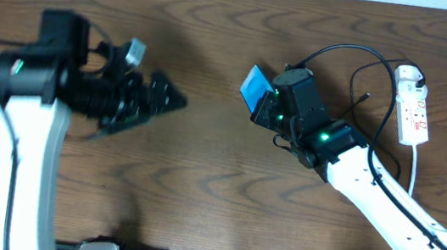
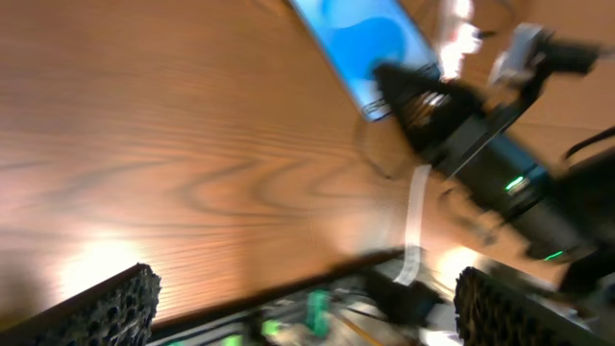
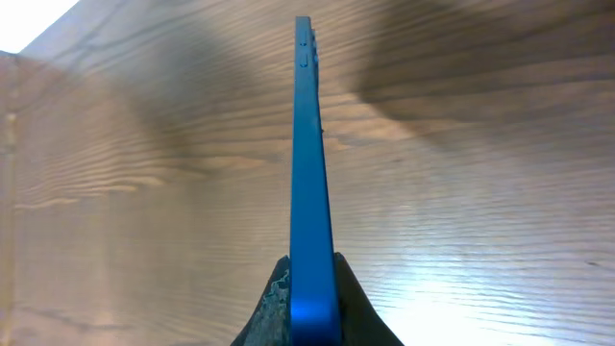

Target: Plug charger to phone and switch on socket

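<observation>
**Fig. — Phone held up for plugging; charger not yet in hand.** My R end effector point(image 1: 265, 104) is clamped on the phone point(image 1: 254, 88) at one short end, so the handset stands on edge above the counter point(image 1: 198, 190). The R wrist view shows it edge-on, pinched low w/ most of its length unsupported. My L end effector point(image 1: 167, 98) is empty, jaws spread wide, well apart from the phone on the L side of the counter. The charger point(image 1: 353, 46) arcs as a thin black cable behind my R arm toward the socket point(image 1: 414, 110) at the far R. Its white adapter seems seated at the socket's top end, but I cannot find the plug tip.

Risks, as I judge them:
1. The pinch is narrow, so a push from the plug may pivot or slide the phone in the grip.
2. The cable sits beyond my R arm, so an L reach across could knock arm vs. arm or snag the loop.
3. W/ the tip unseen, a blind grab may take the cable mid-length — plug misaligned w/ the port.
</observation>
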